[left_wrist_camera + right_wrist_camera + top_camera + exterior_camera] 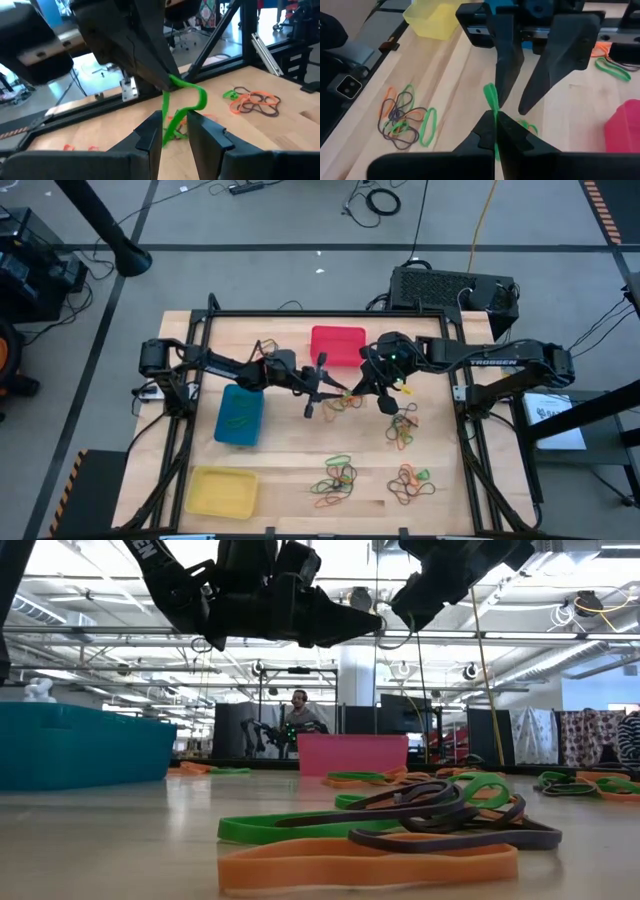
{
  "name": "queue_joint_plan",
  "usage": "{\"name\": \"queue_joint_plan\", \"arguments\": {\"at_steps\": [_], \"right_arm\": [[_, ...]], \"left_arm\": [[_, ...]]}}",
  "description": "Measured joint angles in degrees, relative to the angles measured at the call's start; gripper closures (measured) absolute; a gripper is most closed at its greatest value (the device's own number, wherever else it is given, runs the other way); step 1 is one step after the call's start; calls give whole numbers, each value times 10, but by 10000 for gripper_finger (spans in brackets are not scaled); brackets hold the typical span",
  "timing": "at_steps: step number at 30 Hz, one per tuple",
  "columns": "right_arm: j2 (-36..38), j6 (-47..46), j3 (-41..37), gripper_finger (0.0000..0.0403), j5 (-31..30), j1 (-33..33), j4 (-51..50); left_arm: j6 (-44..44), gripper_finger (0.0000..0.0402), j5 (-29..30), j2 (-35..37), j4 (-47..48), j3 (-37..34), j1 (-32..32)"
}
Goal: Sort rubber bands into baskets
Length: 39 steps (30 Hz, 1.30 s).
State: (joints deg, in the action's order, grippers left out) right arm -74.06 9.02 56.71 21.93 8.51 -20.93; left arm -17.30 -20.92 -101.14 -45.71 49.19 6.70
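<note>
High view: the blue basket (pixel 239 416) holds a few bands, while the yellow basket (pixel 223 491) and the red basket (pixel 337 345) look empty. Loose piles (pixel 337 479) lie at 5 and 6 o'clock, so most sorting remains.

Low view: flat, matte elastic loops lie tangled on smooth wood (pixel 120 840).

Left wrist view: the left gripper (pixel 174 127) stands open around a green band (pixel 176 107).

Right wrist view: the right gripper (pixel 496 131) is closed, pinching that thin green band above the table's centre.
</note>
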Motion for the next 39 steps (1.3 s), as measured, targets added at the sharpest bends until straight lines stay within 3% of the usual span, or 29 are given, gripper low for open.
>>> {"name": "queue_joint_plan", "arguments": {"at_steps": [5, 18, 21, 26, 33, 36, 39], "right_arm": [[0, 0, 0, 402, -39, 0, 0], [-4, 5, 0, 402, -41, 0, 1], [-5, 7, 0, 403, -41, 0, -2], [-9, 27, 0, 394, -41, 0, 0], [-8, 43, 0, 349, -41, 0, 2], [-8, 39, 0, 319, -41, 0, 0], [-8, 39, 0, 290, -41, 0, -9]], "left_arm": [[0, 304, 0, 0, 15, 0, 0], [0, 306, -14, 0, 9, 0, 0], [0, 323, -14, 0, 8, 0, 0], [2, 389, -11, 0, 11, 0, 0], [5, 397, 20, 4, 16, 0, 1], [5, 398, 62, 30, 82, 6, 1], [19, 399, 102, 72, 224, 22, 1]]}}
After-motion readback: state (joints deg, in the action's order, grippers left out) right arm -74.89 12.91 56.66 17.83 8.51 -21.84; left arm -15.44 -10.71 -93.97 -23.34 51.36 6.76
